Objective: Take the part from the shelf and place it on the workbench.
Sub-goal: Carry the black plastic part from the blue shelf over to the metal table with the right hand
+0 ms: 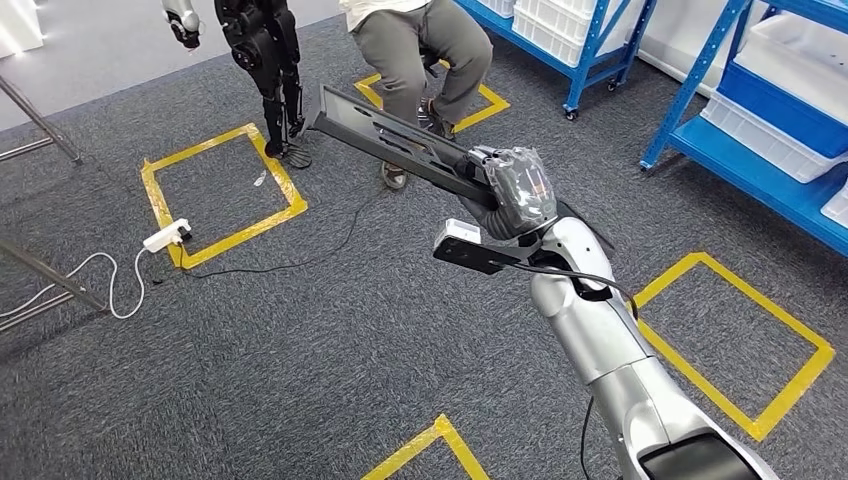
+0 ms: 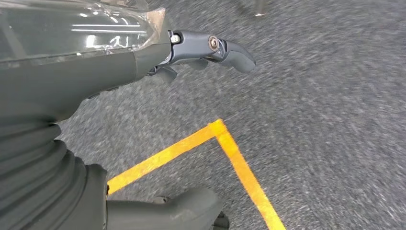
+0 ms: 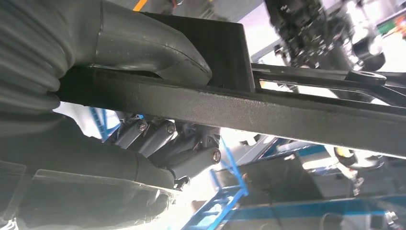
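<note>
The part [image 1: 395,138] is a long flat black metal plate with slots. My right hand [image 1: 512,192] grips it at one end and holds it out over the grey carpet, its far end pointing toward a dark standing robot. In the right wrist view the thumb lies on one face of the part [image 3: 268,108] and the fingers [image 3: 177,148] press against the other. My left hand [image 2: 201,52] hangs over the carpet with its fingers slightly curled and nothing in them.
A person [image 1: 420,45] sits behind the part's middle. Another dark robot [image 1: 262,60] stands at the back left. Blue shelves [image 1: 760,110] with white bins line the right side. Yellow tape squares [image 1: 215,190], a power strip [image 1: 166,234] and cables mark the floor.
</note>
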Action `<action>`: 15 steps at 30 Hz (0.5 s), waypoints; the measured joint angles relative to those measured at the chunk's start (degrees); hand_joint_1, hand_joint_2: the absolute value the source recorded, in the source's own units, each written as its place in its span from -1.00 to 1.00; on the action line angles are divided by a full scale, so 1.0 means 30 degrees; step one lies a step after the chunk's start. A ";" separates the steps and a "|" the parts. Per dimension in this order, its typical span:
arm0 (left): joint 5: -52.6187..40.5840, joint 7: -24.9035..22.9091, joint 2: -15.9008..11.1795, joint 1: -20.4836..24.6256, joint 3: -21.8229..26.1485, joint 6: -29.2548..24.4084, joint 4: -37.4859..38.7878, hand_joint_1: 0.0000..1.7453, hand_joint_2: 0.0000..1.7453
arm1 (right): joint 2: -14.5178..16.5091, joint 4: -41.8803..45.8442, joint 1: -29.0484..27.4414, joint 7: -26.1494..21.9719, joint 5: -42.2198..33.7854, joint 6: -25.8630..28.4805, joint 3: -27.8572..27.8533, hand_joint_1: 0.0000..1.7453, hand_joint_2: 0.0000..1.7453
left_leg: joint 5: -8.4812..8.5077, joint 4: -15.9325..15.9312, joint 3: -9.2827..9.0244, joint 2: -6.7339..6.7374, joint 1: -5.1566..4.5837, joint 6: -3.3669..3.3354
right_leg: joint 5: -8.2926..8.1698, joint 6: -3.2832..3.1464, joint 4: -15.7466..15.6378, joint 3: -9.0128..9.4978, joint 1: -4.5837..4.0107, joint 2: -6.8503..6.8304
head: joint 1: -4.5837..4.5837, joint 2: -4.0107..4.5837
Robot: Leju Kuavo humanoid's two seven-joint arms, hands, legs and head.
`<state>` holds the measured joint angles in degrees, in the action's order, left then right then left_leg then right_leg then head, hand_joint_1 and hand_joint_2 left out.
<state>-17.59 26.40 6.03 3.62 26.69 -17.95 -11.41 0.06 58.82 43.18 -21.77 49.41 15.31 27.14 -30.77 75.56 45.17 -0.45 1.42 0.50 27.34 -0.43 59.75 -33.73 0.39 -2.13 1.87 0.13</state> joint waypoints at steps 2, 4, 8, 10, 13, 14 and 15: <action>-0.0190 -0.0082 0.0051 -0.0008 -0.0002 0.0106 0.0000 -1.00 1.00 | -0.0109 0.0011 0.0004 -0.0007 0.0025 0.0013 0.0045 0.96 1.00 | 0.0969 -0.1780 -0.1022 0.0220 -0.0133 -0.0307 | 0.0034 -0.0049 0.0000 0.0037 -0.0128 -0.0364 | 0.0000 0.0000; -0.0375 -0.0231 0.0073 0.0046 -0.0005 0.0152 0.0000 -1.00 1.00 | -0.0292 0.0095 0.0004 -0.0047 -0.0031 0.0038 0.0060 0.96 1.00 | 0.1724 -0.4229 -0.2392 0.1021 -0.0466 -0.0695 | 0.0080 -0.0060 -0.0001 0.0075 -0.0254 -0.0714 | -0.0016 0.0000; -0.0541 -0.0426 0.0107 0.0106 -0.0007 0.0115 0.0000 -1.00 1.00 | -0.0652 0.0310 -0.0136 -0.0268 -0.0219 0.0064 0.0111 0.96 1.00 | 0.1999 -0.5374 -0.2902 0.1024 -0.0727 -0.0999 | 0.0180 0.0101 -0.0035 0.0080 -0.0346 -0.1267 | -0.0013 0.0000; -0.0521 -0.0437 0.0118 0.0110 -0.0004 0.0053 0.0000 -1.00 1.00 | -0.0765 0.0448 -0.0197 -0.0322 -0.0300 0.0062 0.0173 0.96 1.00 | 0.2223 -0.5697 -0.3053 0.0674 -0.0597 -0.1164 | 0.0526 0.0184 0.0542 -0.0160 -0.0317 -0.0623 | -0.0031 0.0000; -0.0495 -0.0421 0.0109 0.0198 0.0000 0.0000 0.0000 -1.00 1.00 | -0.0989 0.0543 -0.0309 -0.0352 -0.0375 0.0055 0.0282 0.96 1.00 | 0.2364 -0.5841 -0.3122 0.0068 -0.0484 -0.1281 | 0.1845 0.0187 0.3825 -0.1676 -0.0133 0.0513 | -0.0066 0.0000; -0.0490 -0.0417 0.0107 0.0207 0.0000 -0.0005 0.0000 -1.00 1.00 | -0.1051 0.0545 -0.0394 -0.0352 -0.0388 0.0051 0.0324 0.96 1.00 | 0.2370 -0.5838 -0.3121 -0.0197 -0.0462 -0.1277 | 0.2128 0.0265 0.4826 -0.2181 -0.0070 0.0589 | -0.0073 0.0000; -0.0461 -0.0414 0.0109 0.0196 0.0000 -0.0016 0.0000 -1.00 1.00 | -0.1111 0.0545 -0.0470 -0.0350 -0.0410 0.0051 0.0366 0.96 1.00 | 0.2376 -0.5832 -0.3121 -0.0467 -0.0439 -0.1262 | 0.2135 0.0411 0.5216 -0.2417 -0.0009 0.0621 | -0.0071 0.0000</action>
<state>-18.98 25.16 6.35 4.20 26.69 -17.99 -11.41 -3.27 60.46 41.77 -22.82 48.18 15.46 28.23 -23.64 58.06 35.81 -1.85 0.10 -3.29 33.74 0.81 75.40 -40.98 0.37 -0.27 1.66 0.13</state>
